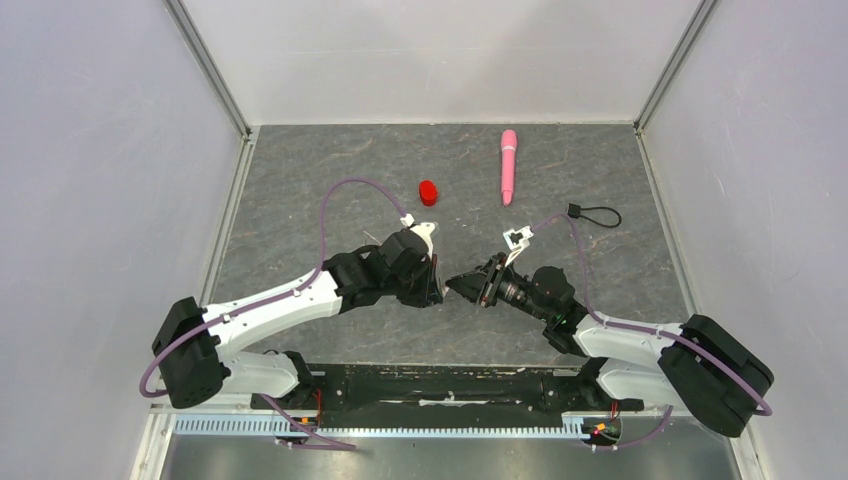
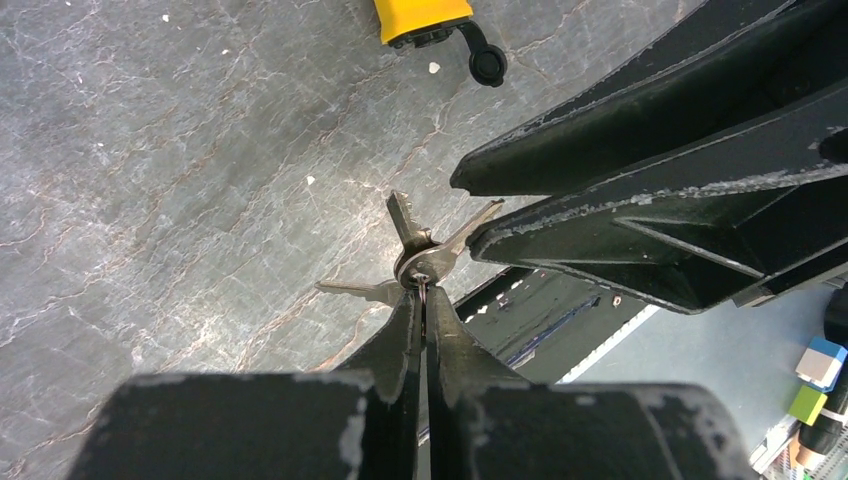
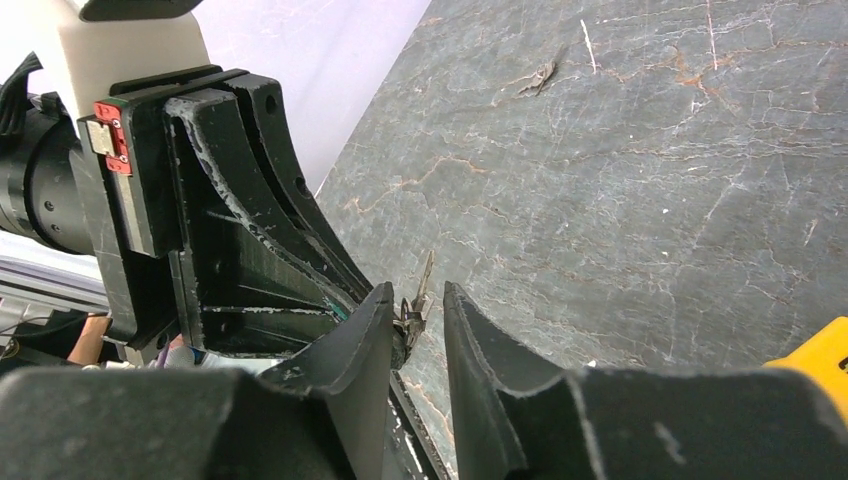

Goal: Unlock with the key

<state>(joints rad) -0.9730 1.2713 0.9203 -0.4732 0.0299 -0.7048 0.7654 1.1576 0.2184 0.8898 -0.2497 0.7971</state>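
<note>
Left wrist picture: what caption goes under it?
Left gripper pinches the ring of small silvery keys over the grey table, right gripper open beside them, yellow padlock at the top.

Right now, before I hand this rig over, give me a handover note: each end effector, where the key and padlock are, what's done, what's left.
Left end effector: shut on the ring of the tiny silvery-grey metal key bunch.
Right end effector: open, its fingers either side of the keys, not clamped on them.
Small yellow padlock: lying on the dark grey stone-look table beyond the keys, nothing holding it.
Done: keys gripped by the left arm.
Left: likely the right side takes one key, then it goes into the padlock and turns.
</note>
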